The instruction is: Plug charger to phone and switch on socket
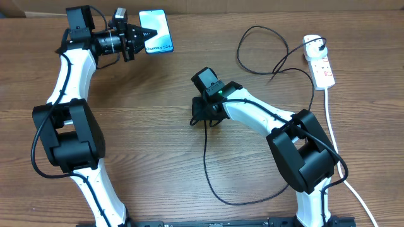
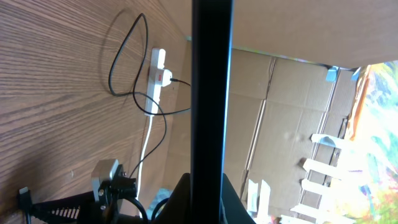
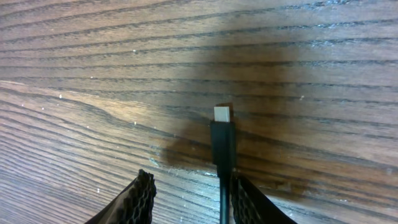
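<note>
The phone (image 1: 156, 30), screen lit light blue, is held at the table's far left by my left gripper (image 1: 136, 39), which is shut on it. From the left wrist, the phone (image 2: 211, 93) is an edge-on black bar rising between the jaws of the left gripper (image 2: 211, 186). The charger (image 1: 205, 157) is a thin black cable; its plug tip (image 3: 222, 115) lies flat on the wood. My right gripper (image 1: 205, 120) hangs low over it, open (image 3: 191, 180), the cable running between the fingers hard against the right one. The white socket (image 1: 319, 60) lies far right.
A white plug (image 1: 315, 44) sits in the socket, and the socket (image 2: 155, 81) also shows in the left wrist view. Its thick white cord (image 1: 334, 139) runs down the right edge. The charger cable loops across the middle right. Cardboard (image 2: 280, 93) stands behind the table.
</note>
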You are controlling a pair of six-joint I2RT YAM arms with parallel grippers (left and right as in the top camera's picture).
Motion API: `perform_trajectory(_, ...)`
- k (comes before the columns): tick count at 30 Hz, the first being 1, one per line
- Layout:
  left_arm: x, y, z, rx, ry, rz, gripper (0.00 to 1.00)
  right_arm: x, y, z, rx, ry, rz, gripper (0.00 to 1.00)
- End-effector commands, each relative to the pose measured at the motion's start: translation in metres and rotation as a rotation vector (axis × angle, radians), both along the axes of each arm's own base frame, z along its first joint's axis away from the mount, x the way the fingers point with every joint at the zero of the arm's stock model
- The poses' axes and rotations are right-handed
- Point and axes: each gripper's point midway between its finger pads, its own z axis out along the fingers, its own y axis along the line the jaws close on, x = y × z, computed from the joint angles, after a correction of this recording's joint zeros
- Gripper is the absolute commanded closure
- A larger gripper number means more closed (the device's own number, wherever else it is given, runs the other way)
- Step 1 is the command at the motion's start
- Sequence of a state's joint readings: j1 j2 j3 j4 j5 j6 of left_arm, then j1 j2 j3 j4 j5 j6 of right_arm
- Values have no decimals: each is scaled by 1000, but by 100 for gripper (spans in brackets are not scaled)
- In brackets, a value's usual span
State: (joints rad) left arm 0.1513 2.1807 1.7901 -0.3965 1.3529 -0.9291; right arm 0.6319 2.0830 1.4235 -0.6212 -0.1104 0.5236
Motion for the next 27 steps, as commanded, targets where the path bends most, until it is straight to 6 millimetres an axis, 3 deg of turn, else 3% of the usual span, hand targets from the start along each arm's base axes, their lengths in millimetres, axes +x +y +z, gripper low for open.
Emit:
perform_trajectory(1, -2, 2, 15, -9, -49, -16, 96, -1, -4, -6, -23, -1, -5, 60)
perform_trajectory(22, -3, 2, 14, -10, -47, -16, 96, 5, -5, -17, -44, -20, -14, 63)
perform_trajectory(27, -3, 2, 14, -10, -47, -16, 96, 6, -5, -17, -43, -21, -14, 67)
